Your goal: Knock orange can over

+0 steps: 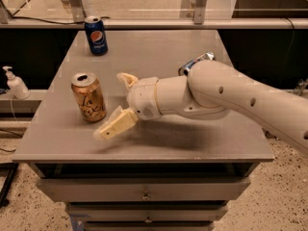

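Grey cabinet [159,47]: flat top, stacked drawers [144,189] with small knobs below. Speckled floor [284,196] either side of it. Behind it, pale rail [154,24] with metal uprights [201,1]. White pump bottle [14,83] on low shelf to its left. Over its front-left top, gripper [120,102], fingers spread

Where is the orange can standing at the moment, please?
In the camera view, the orange can stands upright at the table's left, the open gripper just right of it.
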`<state>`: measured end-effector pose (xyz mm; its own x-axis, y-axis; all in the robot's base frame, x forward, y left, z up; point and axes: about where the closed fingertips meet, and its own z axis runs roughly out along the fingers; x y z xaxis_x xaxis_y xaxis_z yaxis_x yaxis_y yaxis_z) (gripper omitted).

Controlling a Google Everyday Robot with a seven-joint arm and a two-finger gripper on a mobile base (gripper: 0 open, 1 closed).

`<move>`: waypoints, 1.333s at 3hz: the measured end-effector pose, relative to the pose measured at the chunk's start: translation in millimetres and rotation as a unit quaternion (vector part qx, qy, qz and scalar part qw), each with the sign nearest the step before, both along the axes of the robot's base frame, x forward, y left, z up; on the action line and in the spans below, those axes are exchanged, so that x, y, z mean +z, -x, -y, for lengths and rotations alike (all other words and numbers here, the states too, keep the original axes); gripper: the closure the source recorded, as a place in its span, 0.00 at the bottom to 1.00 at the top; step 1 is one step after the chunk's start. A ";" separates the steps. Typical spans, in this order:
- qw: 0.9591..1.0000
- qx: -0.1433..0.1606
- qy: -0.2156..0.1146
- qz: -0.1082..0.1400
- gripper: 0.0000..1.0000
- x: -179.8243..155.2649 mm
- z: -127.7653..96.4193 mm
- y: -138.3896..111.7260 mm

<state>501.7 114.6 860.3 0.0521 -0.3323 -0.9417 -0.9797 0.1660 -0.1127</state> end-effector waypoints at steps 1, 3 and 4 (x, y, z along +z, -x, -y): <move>0.999 -0.014 -0.037 0.000 0.00 -0.1 -18.8 -12.3; 0.996 -0.029 -0.072 -0.038 0.19 -10.7 -53.6 -23.3; 0.995 -0.039 -0.070 -0.061 0.42 -11.4 -55.6 -26.9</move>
